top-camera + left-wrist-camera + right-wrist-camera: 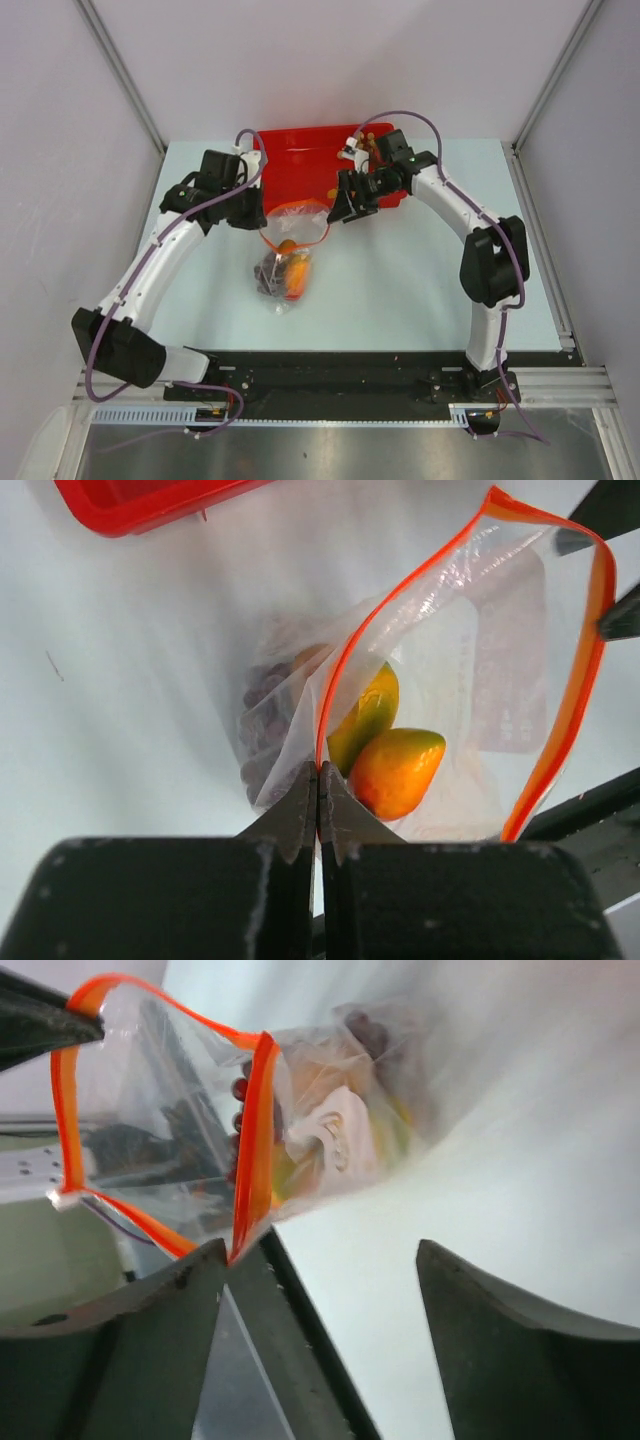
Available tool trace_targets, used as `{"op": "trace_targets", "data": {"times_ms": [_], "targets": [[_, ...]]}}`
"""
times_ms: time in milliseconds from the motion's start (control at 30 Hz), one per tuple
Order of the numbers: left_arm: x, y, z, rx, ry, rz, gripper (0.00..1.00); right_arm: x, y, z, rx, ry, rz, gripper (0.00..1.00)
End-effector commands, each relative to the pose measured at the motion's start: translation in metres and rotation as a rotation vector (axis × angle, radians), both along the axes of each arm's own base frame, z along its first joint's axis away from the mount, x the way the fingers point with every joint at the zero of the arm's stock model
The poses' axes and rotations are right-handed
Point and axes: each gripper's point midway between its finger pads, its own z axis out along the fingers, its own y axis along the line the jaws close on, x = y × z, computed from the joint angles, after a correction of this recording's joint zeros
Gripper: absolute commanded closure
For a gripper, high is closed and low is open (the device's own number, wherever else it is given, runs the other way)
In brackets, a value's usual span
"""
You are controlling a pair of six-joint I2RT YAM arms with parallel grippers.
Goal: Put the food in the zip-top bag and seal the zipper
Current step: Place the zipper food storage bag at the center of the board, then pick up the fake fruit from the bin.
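Left gripper (318,772) clamped on the 9 o'clock end of zipper (338,665). Right gripper (320,1252) jaws apart, gripping nothing, beside its 3 o'clock end. Zip-top bag (285,268) trails toward 6 o'clock on desk (420,290), food (395,770) inside (mouth gaping). Right arm nearer the loose end.

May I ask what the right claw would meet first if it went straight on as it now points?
Most likely the bag: its red strip sits at one tip of the open right claw. Straight through the gap only table shows, though depth is unclear.
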Motion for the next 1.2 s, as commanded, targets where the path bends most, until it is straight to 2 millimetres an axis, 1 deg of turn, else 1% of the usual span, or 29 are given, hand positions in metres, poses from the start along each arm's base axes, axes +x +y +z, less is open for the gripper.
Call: {"op": "trace_targets", "data": {"times_ms": [0, 33, 67, 100, 133, 167, 200, 267, 300, 333, 367, 400, 433, 467, 567, 633, 667, 767, 800, 867, 967, 1067, 1100, 1133, 1167], "targets": [[0.014, -0.016, 0.016, -0.116, -0.050, 0.006, 1.00, 0.028, -0.032, 0.035, -0.003, -0.150, -0.051, 0.14], [0.014, -0.017, 0.016, -0.128, -0.052, 0.008, 1.00, 0.040, -0.047, 0.046, 0.002, -0.187, -0.104, 0.10], [0.015, -0.018, 0.016, -0.134, -0.052, 0.011, 1.00, 0.055, -0.055, 0.055, 0.017, -0.237, -0.144, 0.10], [0.015, -0.020, 0.017, -0.145, -0.055, 0.005, 1.00, 0.067, -0.065, 0.057, 0.005, -0.262, -0.192, 0.09], [0.016, -0.022, 0.017, -0.152, -0.055, 0.006, 1.00, 0.078, -0.074, 0.063, 0.000, -0.301, -0.235, 0.08], [0.017, -0.023, 0.018, -0.156, -0.055, 0.004, 1.00, 0.096, -0.085, 0.065, -0.013, -0.349, -0.289, 0.08], [0.018, -0.023, 0.019, -0.161, -0.057, 0.004, 1.00, 0.113, -0.097, 0.061, -0.077, -0.398, -0.353, 0.08], [0.020, -0.026, 0.023, -0.179, -0.071, 0.000, 1.00, 0.137, -0.106, 0.047, -0.152, -0.459, -0.399, 0.09], [0.021, -0.027, 0.025, -0.187, -0.074, 0.003, 1.00, 0.150, -0.115, 0.039, -0.220, -0.485, -0.450, 0.09], [0.022, -0.028, 0.028, -0.195, -0.081, 0.003, 1.00, 0.162, -0.116, 0.025, -0.259, -0.490, -0.463, 0.09], [0.022, -0.029, 0.029, -0.200, -0.082, 0.003, 1.00, 0.170, -0.117, 0.020, -0.291, -0.512, -0.475, 0.09], [0.023, -0.030, 0.030, -0.204, -0.081, 0.007, 1.00, 0.180, -0.125, 0.013, -0.346, -0.525, -0.520, 0.09], [0.023, -0.030, 0.030, -0.205, -0.082, 0.009, 1.00, 0.188, -0.126, 0.010, -0.367, -0.551, -0.514, 0.08], [0.023, -0.030, 0.030, -0.205, -0.082, 0.009, 1.00, 0.196, -0.125, -0.003, -0.384, -0.558, -0.508, 0.08], [0.024, -0.030, 0.029, -0.203, -0.080, 0.010, 1.00, 0.212, -0.125, -0.019, -0.437, -0.618, -0.503, 0.08], [0.025, -0.029, 0.029, -0.200, -0.081, 0.012, 1.00, 0.221, -0.124, -0.022, -0.488, -0.685, -0.498, 0.07], [0.026, -0.030, 0.030, -0.202, -0.087, 0.011, 1.00, 0.223, -0.123, -0.029, -0.510, -0.694, -0.491, 0.07], [0.025, -0.030, 0.030, -0.208, -0.087, 0.010, 1.00, 0.230, -0.119, -0.032, -0.572, -0.769, -0.481, 0.07], [0.025, -0.030, 0.030, -0.208, -0.087, 0.012, 1.00, 0.232, -0.120, -0.036, -0.600, -0.779, -0.486, 0.07], [0.025, -0.030, 0.029, -0.206, -0.083, 0.012, 1.00, 0.237, -0.121, -0.037, -0.646, -0.816, -0.502, 0.06], [0.024, -0.030, 0.028, -0.210, -0.082, 0.011, 1.00, 0.242, -0.126, -0.048, -0.670, -0.819, -0.506, 0.03], [0.023, -0.030, 0.029, -0.214, -0.092, 0.009, 1.00, 0.246, -0.129, -0.067, -0.688, -0.786, -0.498, 0.02], [0.023, -0.030, 0.029, -0.215, -0.090, 0.010, 1.00, 0.250, -0.128, -0.064, -0.679, -0.787, -0.501, 0.03], [0.023, -0.030, 0.029, -0.214, -0.092, 0.009, 1.00, 0.248, -0.128, -0.080, -0.689, -0.750, -0.486, 0.03], [0.023, -0.030, 0.029, -0.212, -0.092, 0.007, 1.00, 0.249, -0.128, -0.085, -0.664, -0.718, -0.490, 0.02]]}}
